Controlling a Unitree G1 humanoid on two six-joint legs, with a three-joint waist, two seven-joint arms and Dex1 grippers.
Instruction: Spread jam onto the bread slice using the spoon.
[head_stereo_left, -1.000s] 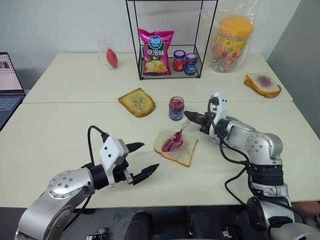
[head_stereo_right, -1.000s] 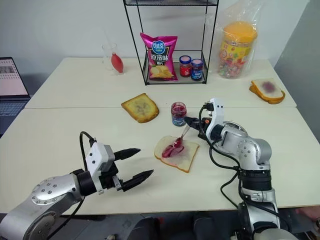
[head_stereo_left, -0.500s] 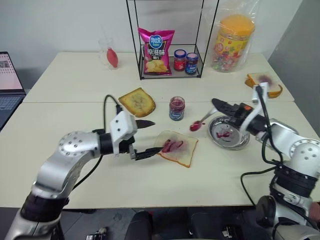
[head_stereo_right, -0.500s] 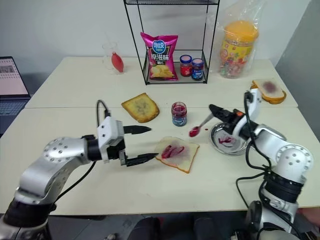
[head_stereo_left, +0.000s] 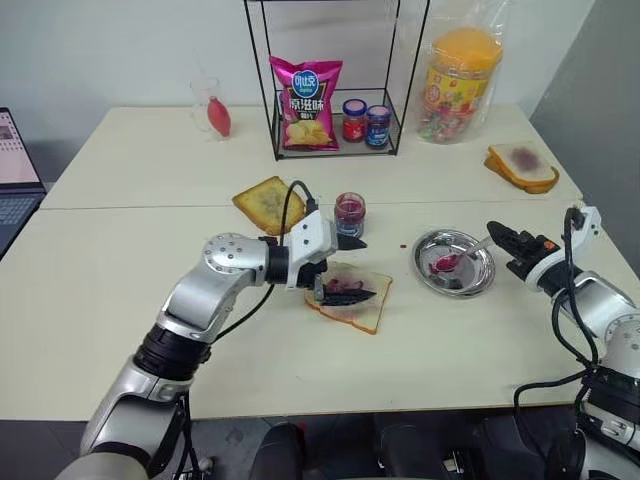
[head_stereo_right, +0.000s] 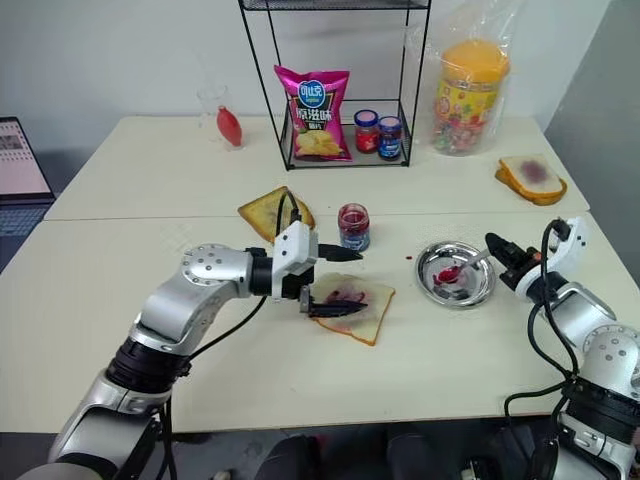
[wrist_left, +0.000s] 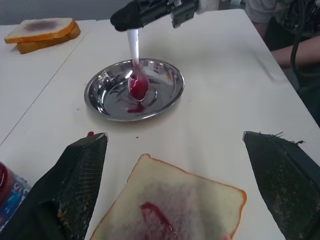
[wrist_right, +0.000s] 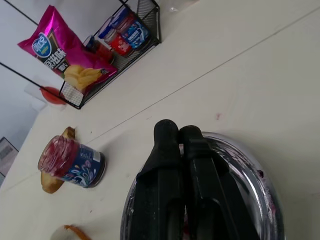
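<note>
Your right gripper (head_stereo_left: 503, 237) pinches the spoon (head_stereo_left: 462, 254) tight. A second ago it was smearing the bread slice (head_stereo_left: 362, 300); now its red bowl sits in the steel plate (head_stereo_left: 474, 289). Your left gripper (head_stereo_left: 353, 268), jaws spread wide, has moved over the bread. The jam (head_stereo_left: 350, 215) jar stands just behind. Spreading looks done.

Your right gripper (head_stereo_left: 503, 236) pinches the spoon (head_stereo_left: 459, 257), its jam-smeared bowl tilted down. The pale bread slice (head_stereo_left: 352, 300) with its purple smear lies flat between the left gripper's (head_stereo_left: 352, 268) spread fingers, the jam (head_stereo_left: 349, 214) jar upright just beyond.
</note>
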